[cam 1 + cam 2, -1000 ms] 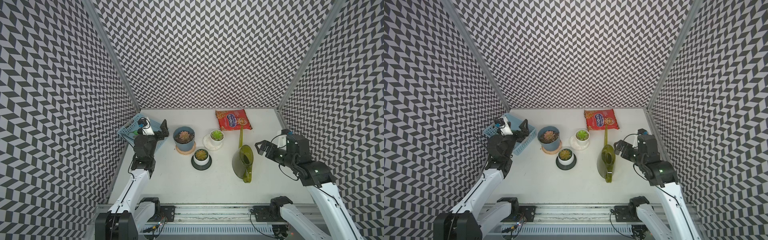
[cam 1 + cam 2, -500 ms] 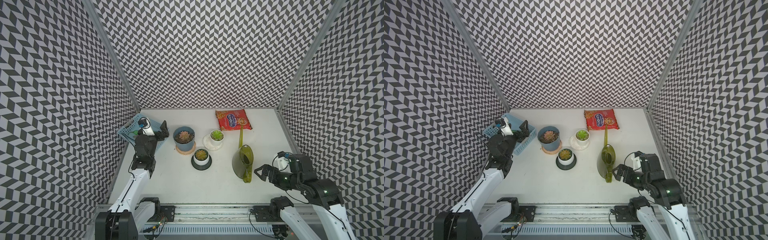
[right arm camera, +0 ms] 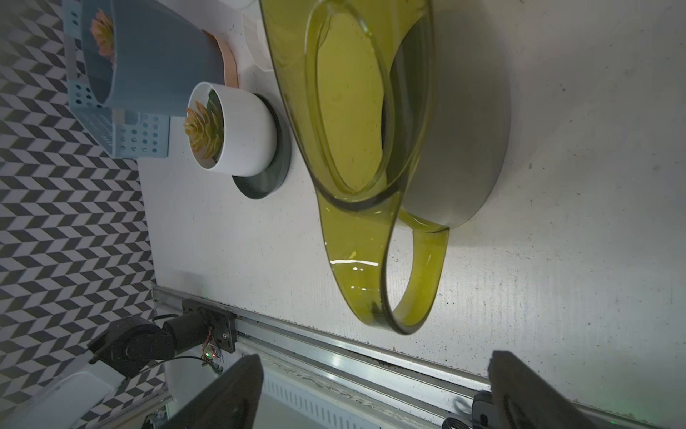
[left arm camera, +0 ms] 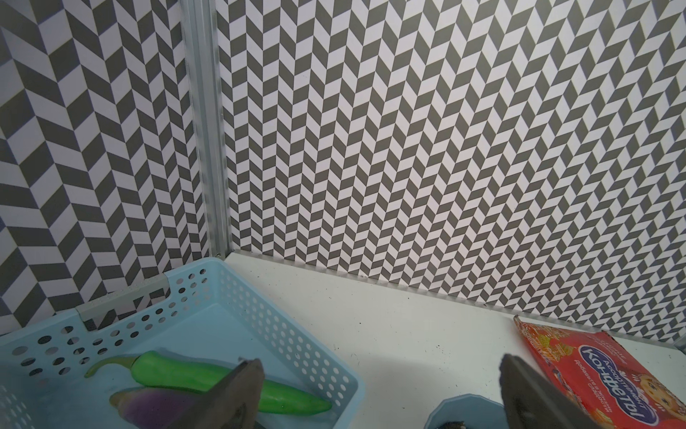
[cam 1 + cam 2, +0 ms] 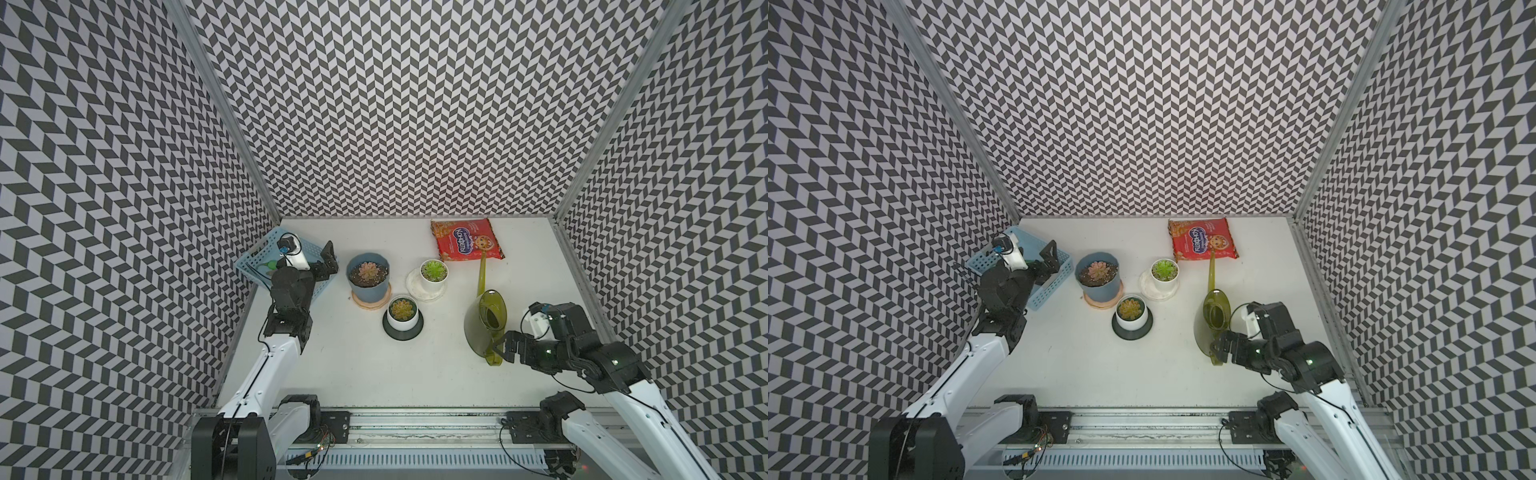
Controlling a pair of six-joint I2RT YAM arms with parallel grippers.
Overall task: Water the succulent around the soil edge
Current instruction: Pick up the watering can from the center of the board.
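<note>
Enclosing white tabletop [image 5: 332, 365]: chevron walls [image 5: 415, 104]; left pincer [image 4: 378, 366] apart, right pincer [image 3: 375, 356] apart.

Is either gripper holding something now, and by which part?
Nothing is held. The right gripper stands open near the watering can handle; the left gripper is open too.

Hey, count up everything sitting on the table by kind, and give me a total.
Potted succulents: 3
Saucers: 3
Watering can: 1
Snack packet: 1
Blue basket: 1
Vegetables inside it: 2
Total: 11
</note>
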